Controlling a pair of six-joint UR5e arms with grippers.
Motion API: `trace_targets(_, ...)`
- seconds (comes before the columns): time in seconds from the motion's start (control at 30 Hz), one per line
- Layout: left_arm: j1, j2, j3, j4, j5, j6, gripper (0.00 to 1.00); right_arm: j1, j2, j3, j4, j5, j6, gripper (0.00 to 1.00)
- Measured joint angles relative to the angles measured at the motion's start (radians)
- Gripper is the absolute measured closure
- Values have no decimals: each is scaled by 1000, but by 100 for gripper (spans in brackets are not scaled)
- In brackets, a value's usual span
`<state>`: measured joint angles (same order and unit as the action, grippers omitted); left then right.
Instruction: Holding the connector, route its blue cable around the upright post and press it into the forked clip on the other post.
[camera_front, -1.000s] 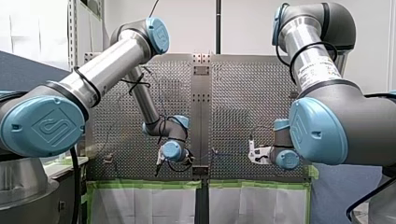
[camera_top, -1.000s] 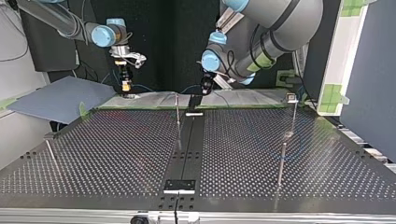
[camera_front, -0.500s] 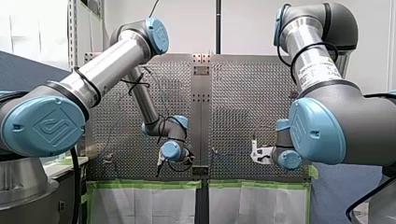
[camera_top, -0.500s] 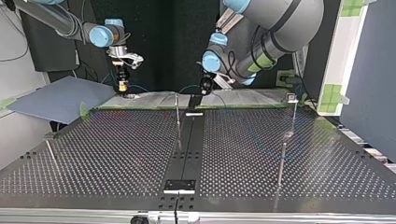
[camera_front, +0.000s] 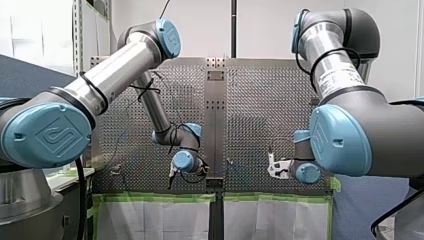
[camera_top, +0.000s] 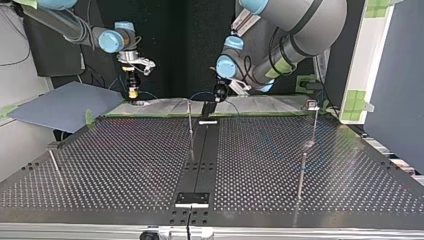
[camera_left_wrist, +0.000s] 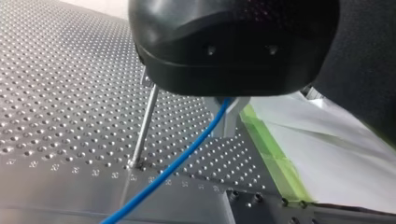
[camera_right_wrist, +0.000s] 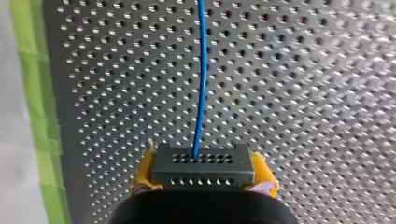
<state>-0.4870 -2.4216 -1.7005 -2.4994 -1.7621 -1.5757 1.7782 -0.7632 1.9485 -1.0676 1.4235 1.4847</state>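
Connector (camera_right_wrist: 203, 166) was clenched in my right fingers (camera_right_wrist: 262, 169), rigid, good hold; blue cable (camera_right_wrist: 201, 84) looked light, floppy; left gripper (camera_left_wrist: 229, 125) couldn't tell.

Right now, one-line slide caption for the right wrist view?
My right gripper, yellow pads, clamps the connector; its blue cable runs ahead over the perforated table.

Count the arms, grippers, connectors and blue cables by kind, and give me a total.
arms: 2, left arm and right arm
grippers: 2, left gripper and right gripper
connector: 1
cable: 1
total: 6
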Motion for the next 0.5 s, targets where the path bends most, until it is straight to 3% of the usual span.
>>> trace_targets(0.2,10,0,8,0,-1,-8,100,-2,37,-21,40,1,-5,44)
trace_targets(0.5,20,-1,34,-10,0,-12,100,-8,44,-42,71,-1,-1,44)
